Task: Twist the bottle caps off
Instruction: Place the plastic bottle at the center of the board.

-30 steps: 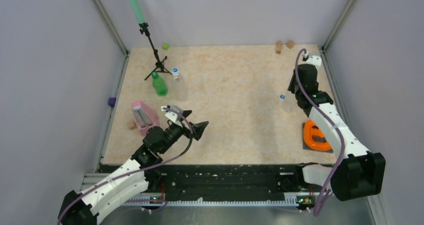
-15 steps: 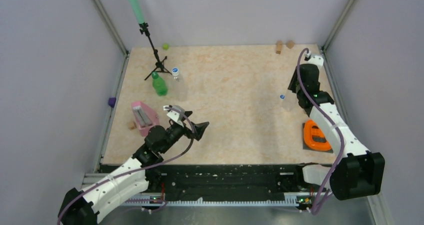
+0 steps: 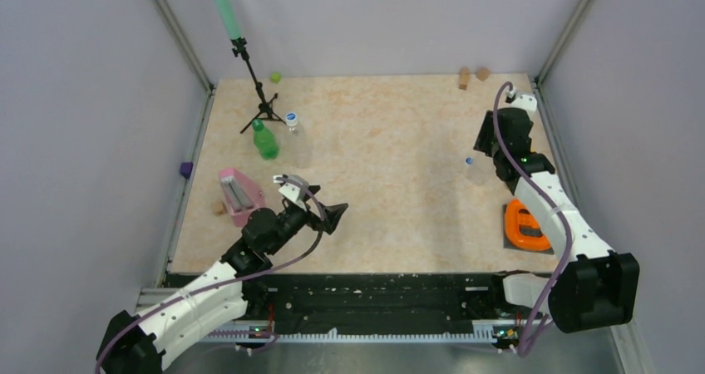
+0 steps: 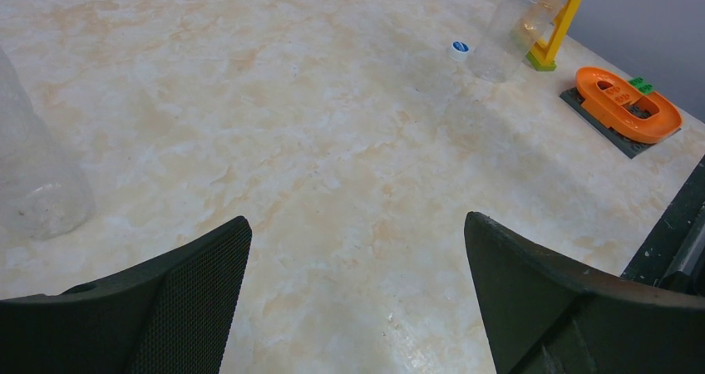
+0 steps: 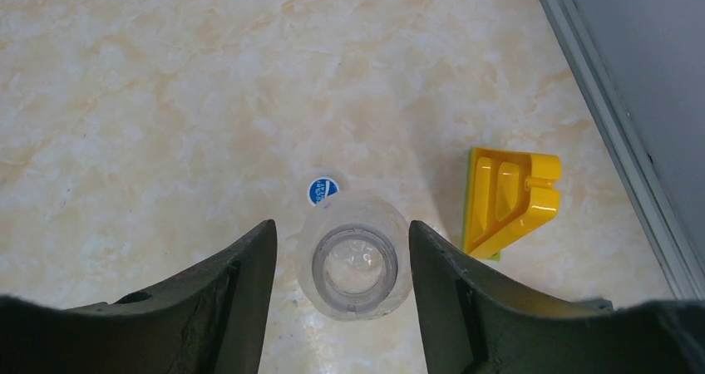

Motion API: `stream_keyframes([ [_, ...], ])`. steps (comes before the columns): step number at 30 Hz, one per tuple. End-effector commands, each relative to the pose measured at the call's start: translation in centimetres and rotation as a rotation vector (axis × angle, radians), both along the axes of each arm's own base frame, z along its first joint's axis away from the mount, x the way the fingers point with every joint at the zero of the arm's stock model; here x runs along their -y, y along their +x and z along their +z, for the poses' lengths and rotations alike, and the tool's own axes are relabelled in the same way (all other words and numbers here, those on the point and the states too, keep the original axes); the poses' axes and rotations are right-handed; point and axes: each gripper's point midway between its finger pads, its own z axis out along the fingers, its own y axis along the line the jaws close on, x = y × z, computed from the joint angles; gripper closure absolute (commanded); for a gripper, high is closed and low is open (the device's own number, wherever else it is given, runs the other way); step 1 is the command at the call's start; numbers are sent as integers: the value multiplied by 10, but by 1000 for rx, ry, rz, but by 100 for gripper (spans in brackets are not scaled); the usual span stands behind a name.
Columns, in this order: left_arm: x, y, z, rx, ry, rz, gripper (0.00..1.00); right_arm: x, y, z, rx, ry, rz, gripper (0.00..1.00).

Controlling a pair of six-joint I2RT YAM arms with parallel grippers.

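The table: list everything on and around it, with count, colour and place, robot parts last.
bottles: three; green and clear at far left, clear uncapped at right.
bottle caps: three; dark green and blue on the left bottles, blue loose beside the uncapped bottle.
tripod: one, black, far-left corner.
lime-green lump: one, far edge by tripod.
pink holder: one, near left.
wooden blocks: three, tan; two far right, one by holder.
orange piece: one, near right, on dark base.
yellow block: one, right of uncapped bottle.
purple object: one, outside left edge.
left gripper: black, open, near left.
right gripper: black, open around uncapped bottle.
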Motion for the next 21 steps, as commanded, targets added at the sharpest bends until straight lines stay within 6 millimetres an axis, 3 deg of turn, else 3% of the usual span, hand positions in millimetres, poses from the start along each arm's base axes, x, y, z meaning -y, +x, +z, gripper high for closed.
stream_keyframes([
  [1,2,3,23,41,-44,2,1,2,1,24,65,14,-2,41],
  [6,1,3,23,34,-46,14,1,-3,-3,43,72,27,31,36],
  [9,-6,10,24,23,-67,72,1,0,-10,67,117,20,27,29],
  [15,-15,18,27,-38,-140,160,1,-6,-35,126,233,39,86,23],
  [17,-19,20,28,-39,-142,188,1,-29,-45,143,267,96,220,22],
  [19,-27,25,31,-29,-127,237,1,-78,-65,154,272,192,498,22],
  [21,-41,34,34,-45,-103,329,1,-115,-85,157,269,300,660,23],
])
